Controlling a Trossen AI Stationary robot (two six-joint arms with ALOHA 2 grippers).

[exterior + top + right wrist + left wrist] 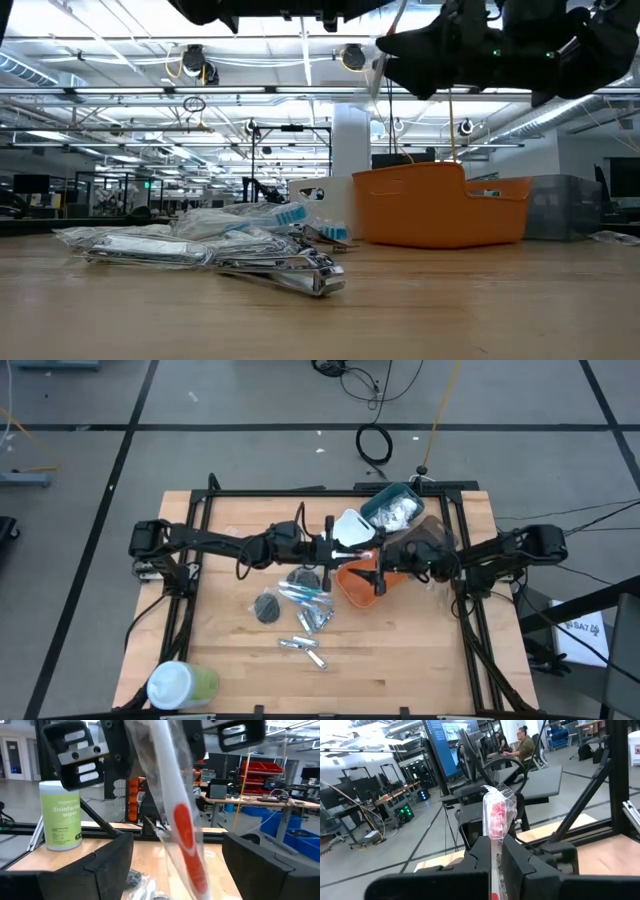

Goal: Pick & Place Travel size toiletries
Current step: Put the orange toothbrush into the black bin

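I have both arms reaching to the middle of the desk (pixel 400 670), meeting above the orange bin (pixel 362 582). The left tool (pixel 496 857) is pressed together on a clear-wrapped stick (pixel 496 815) with a red-and-white body — the stick stands up out of the fingers (pixel 520 865) in the left wrist view. The right tool (pixel 177 860) sits just opposite, its two fingers (pixel 105 862) spread wide on either side of the same wrapped stick, not touching it; in that view the stick hangs tilted between them with its orange-red part low. In the high view the two tools are close together over the near rim of the orange bin, beside a white bin (pixel 352 526) and a teal bin (pixel 392 508) holding crinkly silver packets. The rest of the toiletries lie in a loose pile on the bare wood in front of the left arm: clear-wrapped blue-white sticks (pixel 305 594), small silver nail clippers nearer the front edge, and a dark grey round disc (pixel 267 606) just beside the sticks. The low view shows the same pile lying flat on the desk, the orange bin standing well behind it, and both arms held high — clear of the surface. A white-and-green wipes cylinder (pixel 180 685) lies at the front left corner, well apart from the pile
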